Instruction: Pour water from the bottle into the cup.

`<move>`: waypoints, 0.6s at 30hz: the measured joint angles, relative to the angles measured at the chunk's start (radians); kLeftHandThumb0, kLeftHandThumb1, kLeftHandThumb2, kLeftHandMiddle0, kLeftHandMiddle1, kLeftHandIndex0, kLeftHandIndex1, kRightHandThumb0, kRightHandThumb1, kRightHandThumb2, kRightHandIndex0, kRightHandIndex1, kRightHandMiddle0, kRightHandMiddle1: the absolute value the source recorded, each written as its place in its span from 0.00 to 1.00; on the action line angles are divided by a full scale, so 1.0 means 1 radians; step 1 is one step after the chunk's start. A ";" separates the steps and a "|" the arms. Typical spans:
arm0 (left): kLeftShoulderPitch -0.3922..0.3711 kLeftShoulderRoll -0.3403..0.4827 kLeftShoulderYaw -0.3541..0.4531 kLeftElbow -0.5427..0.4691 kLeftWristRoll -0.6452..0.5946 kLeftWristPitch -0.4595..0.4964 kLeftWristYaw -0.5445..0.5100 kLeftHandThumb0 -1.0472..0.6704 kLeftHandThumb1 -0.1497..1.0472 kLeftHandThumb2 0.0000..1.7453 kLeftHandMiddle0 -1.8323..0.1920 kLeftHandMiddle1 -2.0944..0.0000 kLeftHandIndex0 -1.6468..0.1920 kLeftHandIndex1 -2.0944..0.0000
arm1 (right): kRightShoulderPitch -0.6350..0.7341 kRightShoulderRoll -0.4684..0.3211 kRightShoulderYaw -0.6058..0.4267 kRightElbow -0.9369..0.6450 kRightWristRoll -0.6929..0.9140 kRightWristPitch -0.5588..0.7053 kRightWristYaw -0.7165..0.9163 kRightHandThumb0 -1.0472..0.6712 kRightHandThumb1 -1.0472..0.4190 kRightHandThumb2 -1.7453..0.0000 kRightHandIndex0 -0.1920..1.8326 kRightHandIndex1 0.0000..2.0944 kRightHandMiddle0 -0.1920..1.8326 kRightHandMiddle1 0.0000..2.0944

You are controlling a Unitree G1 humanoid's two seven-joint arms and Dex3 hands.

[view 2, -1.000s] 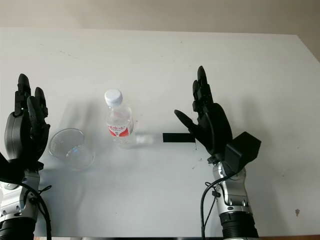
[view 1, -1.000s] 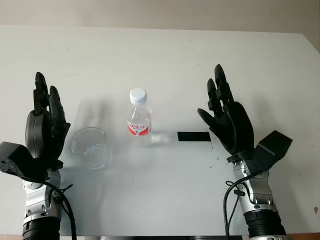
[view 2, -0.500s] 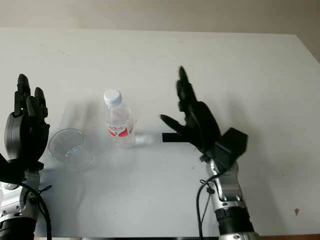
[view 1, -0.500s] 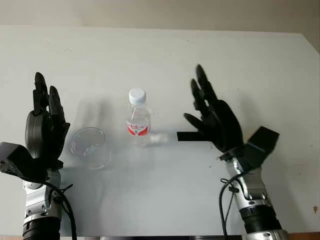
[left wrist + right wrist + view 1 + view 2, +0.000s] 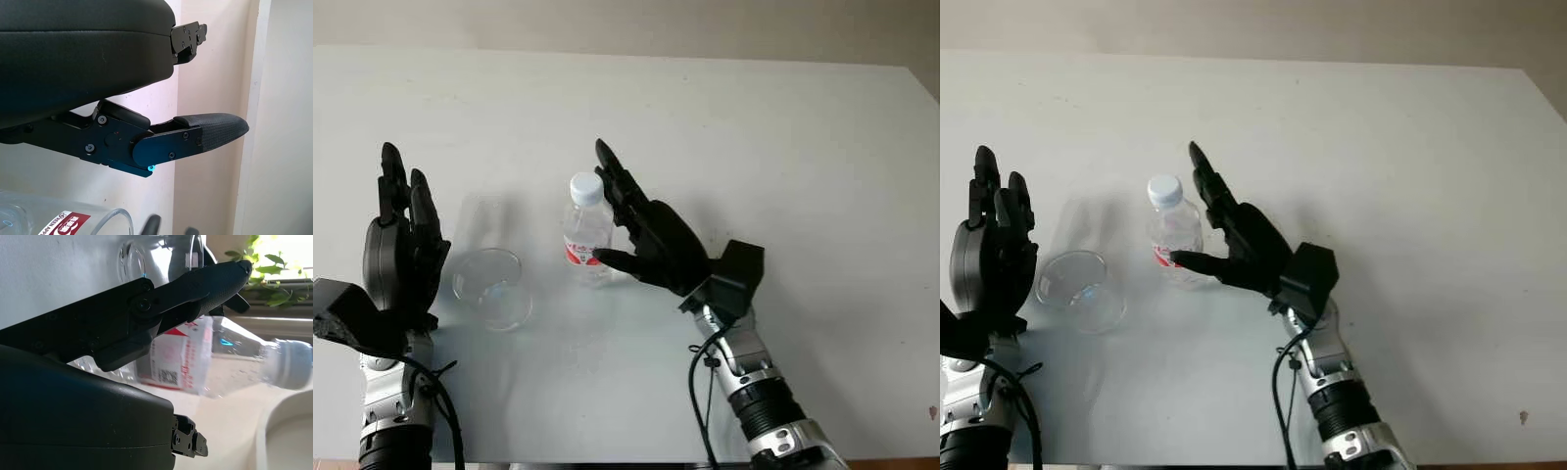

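Flanking red-labelled bottle (image 5: 586, 231): right hand (image 5: 651, 240)

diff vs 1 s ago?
The right hand swung from the table's right side leftward to the clear plastic water bottle, open beside it, not yet gripping. The left hand, clear plastic cup and bottle stayed put.

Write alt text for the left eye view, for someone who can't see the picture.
A black right robot hand reaches in, open, beside a small capped water bottle standing upright on a white table, not yet gripping it. An empty clear cup stands on the bottle's other side, and the left robot hand is held up, open, just beyond the cup.
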 measured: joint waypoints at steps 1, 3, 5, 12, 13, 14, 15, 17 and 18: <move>0.000 0.000 0.000 0.000 0.000 0.000 0.001 0.16 1.00 0.34 1.00 0.98 1.00 0.99 | -0.009 0.002 0.001 0.017 -0.001 -0.002 0.003 0.00 0.03 0.97 0.00 0.00 0.00 0.00; 0.000 0.000 -0.001 0.000 0.000 0.000 0.001 0.16 1.00 0.33 1.00 0.97 1.00 0.99 | -0.024 0.005 0.002 0.039 -0.001 -0.005 0.009 0.00 0.03 0.97 0.00 0.00 0.00 0.00; 0.000 0.000 -0.001 0.000 0.000 0.000 0.001 0.16 1.00 0.33 1.00 0.97 1.00 0.98 | -0.039 0.008 0.003 0.063 -0.002 -0.009 0.016 0.00 0.04 0.97 0.00 0.00 0.00 0.00; 0.000 0.000 -0.001 0.000 0.002 -0.003 0.007 0.16 1.00 0.34 0.99 0.97 1.00 0.99 | -0.091 0.029 0.011 0.154 -0.027 -0.036 0.022 0.00 0.03 0.97 0.00 0.00 0.00 0.00; 0.000 0.000 -0.001 0.000 0.003 -0.005 0.007 0.16 1.00 0.34 0.99 0.97 1.00 0.98 | -0.098 0.032 0.012 0.169 -0.032 -0.041 0.023 0.00 0.03 0.97 0.00 0.00 0.00 0.00; 0.000 0.000 -0.001 0.001 0.004 -0.008 0.007 0.16 1.00 0.34 0.99 0.97 1.00 0.98 | -0.105 0.034 0.013 0.181 -0.036 -0.047 0.024 0.00 0.03 0.97 0.00 0.00 0.00 0.00; 0.000 0.000 -0.001 0.001 0.004 -0.010 0.006 0.16 1.00 0.34 0.99 0.97 1.00 0.98 | -0.110 0.036 0.014 0.190 -0.039 -0.050 0.026 0.00 0.03 0.97 0.00 0.00 0.00 0.00; 0.000 0.000 -0.001 0.001 0.001 -0.011 0.006 0.16 1.00 0.34 0.99 0.97 1.00 0.98 | -0.121 0.040 0.014 0.206 -0.041 -0.056 0.034 0.00 0.04 0.97 0.00 0.00 0.00 0.00; 0.000 -0.001 0.000 0.001 0.000 -0.011 0.007 0.16 1.00 0.34 0.99 0.97 1.00 0.98 | -0.127 0.042 0.013 0.213 -0.040 -0.058 0.041 0.00 0.04 0.97 0.00 0.00 0.00 0.00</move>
